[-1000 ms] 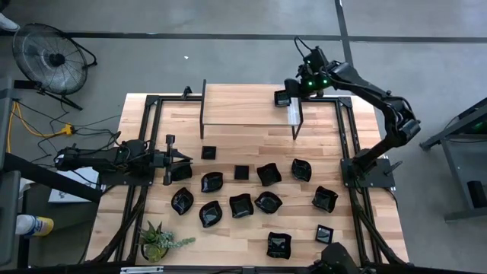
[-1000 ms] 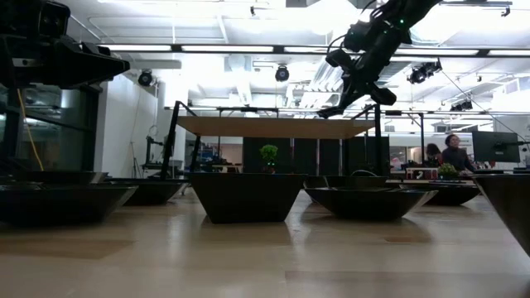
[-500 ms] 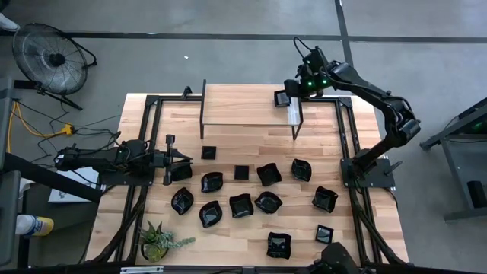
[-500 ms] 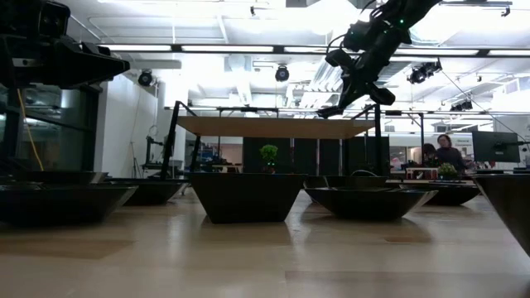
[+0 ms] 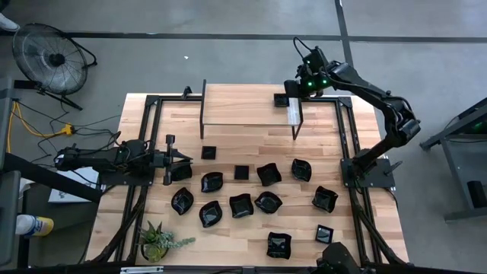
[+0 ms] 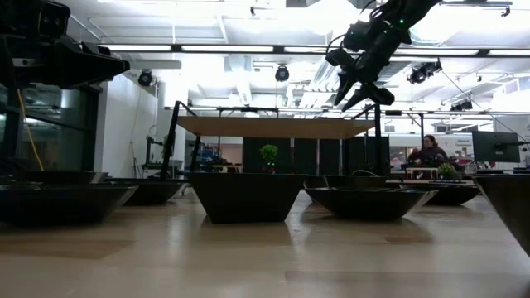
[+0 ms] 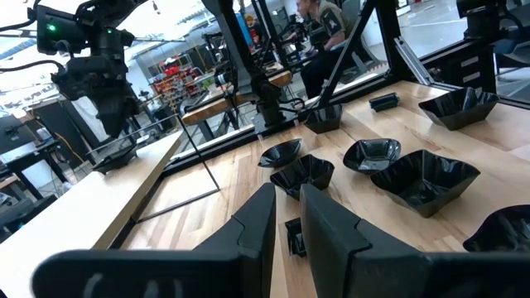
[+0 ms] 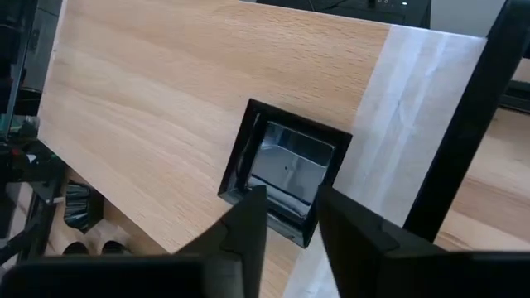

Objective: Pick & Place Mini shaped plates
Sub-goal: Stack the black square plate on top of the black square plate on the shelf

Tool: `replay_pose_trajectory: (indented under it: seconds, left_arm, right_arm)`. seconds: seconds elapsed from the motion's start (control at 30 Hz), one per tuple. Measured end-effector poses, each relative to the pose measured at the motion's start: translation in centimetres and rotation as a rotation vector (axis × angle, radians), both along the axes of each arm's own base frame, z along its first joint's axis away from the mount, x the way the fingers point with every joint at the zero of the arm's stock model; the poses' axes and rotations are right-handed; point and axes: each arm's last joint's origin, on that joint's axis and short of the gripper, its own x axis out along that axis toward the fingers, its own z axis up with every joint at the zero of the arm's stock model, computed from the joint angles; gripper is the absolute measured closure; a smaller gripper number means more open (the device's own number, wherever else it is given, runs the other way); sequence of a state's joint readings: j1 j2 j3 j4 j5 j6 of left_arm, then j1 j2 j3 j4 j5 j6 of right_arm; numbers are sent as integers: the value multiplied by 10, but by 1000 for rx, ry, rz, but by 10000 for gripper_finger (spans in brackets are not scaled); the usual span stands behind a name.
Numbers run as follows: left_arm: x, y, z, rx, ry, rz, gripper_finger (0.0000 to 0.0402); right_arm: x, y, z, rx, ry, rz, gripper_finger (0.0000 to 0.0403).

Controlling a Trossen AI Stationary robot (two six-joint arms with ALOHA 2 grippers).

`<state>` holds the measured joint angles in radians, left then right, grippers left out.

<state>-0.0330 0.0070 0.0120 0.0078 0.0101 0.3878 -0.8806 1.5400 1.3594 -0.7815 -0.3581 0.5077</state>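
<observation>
From above, the right gripper covers part of the small square glossy black plate on the raised wooden shelf. In the low view that plate is out of sight behind the shelf's edge, and the nearest black dishes run off both sides. The seated person can be made out.

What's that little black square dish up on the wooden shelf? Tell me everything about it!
The small square plate is glossy black with a raised rim and a shiny flat bottom that mirrors the light. It lies flat on the raised wooden shelf, near the shelf's right end. The right gripper hangs just above it, fingers apart on either side of one edge, seemingly not pinching it.
</observation>
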Motion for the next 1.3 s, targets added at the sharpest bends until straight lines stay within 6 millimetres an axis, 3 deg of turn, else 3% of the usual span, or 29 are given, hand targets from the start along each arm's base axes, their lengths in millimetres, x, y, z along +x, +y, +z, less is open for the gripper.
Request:
replay_pose_trajectory:
  seconds: [0.2,0.47,0.83,1.3]
  left_arm:
    - [0,0,0,0,0,0,346]
    - [0,0,0,0,0,0,346]
    - [0,0,0,0,0,0,346]
    - [0,0,0,0,0,0,346]
  right_arm:
    - [-8,3,10,-57,-23,65,271]
    - [-25,27,40,-204,-49,172,269]
    - [-25,91,65,-315,-7,406,269]
    - [-19,172,74,-424,108,648,269]
